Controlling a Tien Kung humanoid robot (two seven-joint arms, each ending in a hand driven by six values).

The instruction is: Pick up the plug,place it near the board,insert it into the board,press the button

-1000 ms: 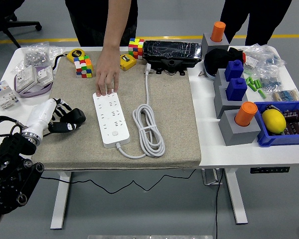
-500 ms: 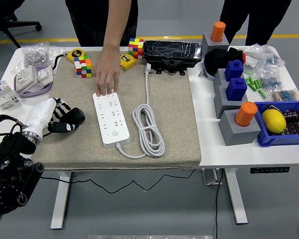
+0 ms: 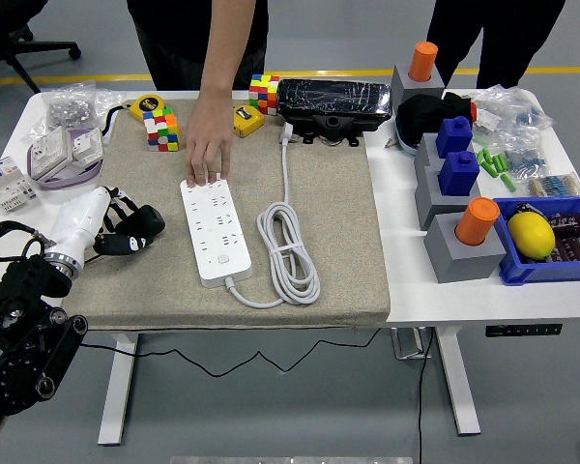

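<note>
Left hand: the robot's left hand (image 3: 126, 230) sits at the left of the frame, over the left edge of the beige mat (image 3: 338, 242), on a white forearm that comes up from the lower left.
Fingers: dark fingers (image 3: 147, 224) are curled together around something black; which finger lies where cannot be made out.
Plug: the black plug (image 3: 133, 243) lies inside that grasp, only a dark lump showing at the fingertips; its prongs are hidden.
Board: the white power strip (image 3: 214, 230) lies lengthwise at the middle of the mat, to the right of the hand and apart from it.
Cord: its white cable (image 3: 288, 253) is coiled just right of the strip, and one strand runs up to the black box (image 3: 333, 101) at the top.
Person: a person's hand (image 3: 209, 147) reaches down from the top edge, fingertips pressing the far end of the strip.
Right hand: out of the frame.
Hard to tell: whether the plug touches the mat or is held just above it.
Cut off: the person is cut at the top of the frame, torso and arm only.
</note>
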